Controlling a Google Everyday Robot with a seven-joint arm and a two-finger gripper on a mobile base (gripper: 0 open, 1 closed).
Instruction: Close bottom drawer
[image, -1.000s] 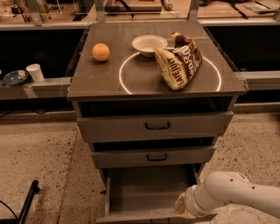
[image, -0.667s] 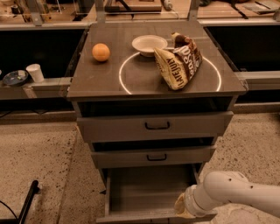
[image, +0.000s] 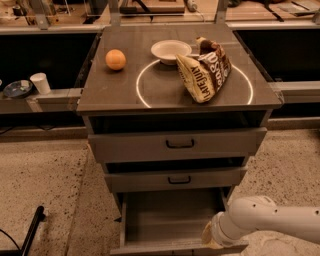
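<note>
Still unchanged: hand (image: 209, 235) at open bottom drawer (image: 170, 220) front-right corner.

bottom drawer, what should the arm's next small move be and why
Probably a short move of the tool back away from the grey cabinet. The flat grey bottom drawer stands pulled far out, its plain inside showing, and the tool on the white arm sits at its front right corner, so it should get in front of the drawer before pushing it shut.
</note>
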